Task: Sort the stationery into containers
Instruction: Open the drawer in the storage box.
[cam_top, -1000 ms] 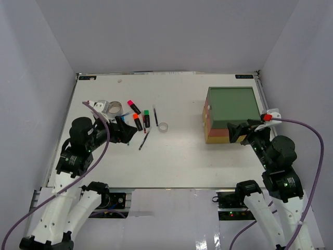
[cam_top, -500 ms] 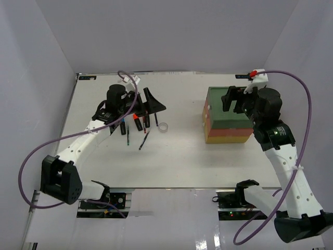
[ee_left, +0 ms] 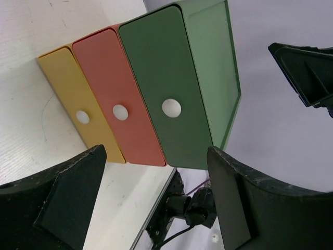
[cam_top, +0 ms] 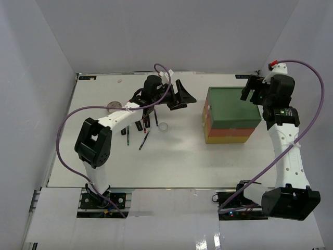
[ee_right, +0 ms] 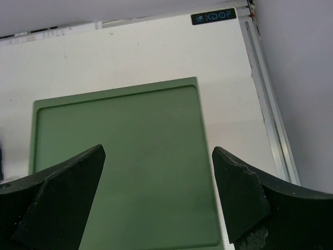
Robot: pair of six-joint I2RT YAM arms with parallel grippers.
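The containers (cam_top: 231,114) are a stack of drawer trays at the right: dark green top, orange-red middle, yellow bottom. In the left wrist view their three fronts (ee_left: 166,99) face me, each with a round white knob. My left gripper (cam_top: 183,100) hangs open and empty just left of the stack, pointing at it (ee_left: 155,151). My right gripper (cam_top: 251,94) is open and empty above the green lid's far right corner (ee_right: 157,150). The stationery lies at the left: thin pens (cam_top: 144,139), highlighters (cam_top: 140,124) partly under my left arm, a white tape roll (cam_top: 163,126) and a grey tape roll (cam_top: 114,105).
White walls close in the table (cam_top: 171,161) on three sides. A metal rail (ee_right: 268,114) runs along its right edge, close to the stack. My left arm (cam_top: 122,114) stretches across the stationery pile.
My left arm has swung right, from over the stationery toward the stack. My right arm has moved to the far right corner of the green lid.
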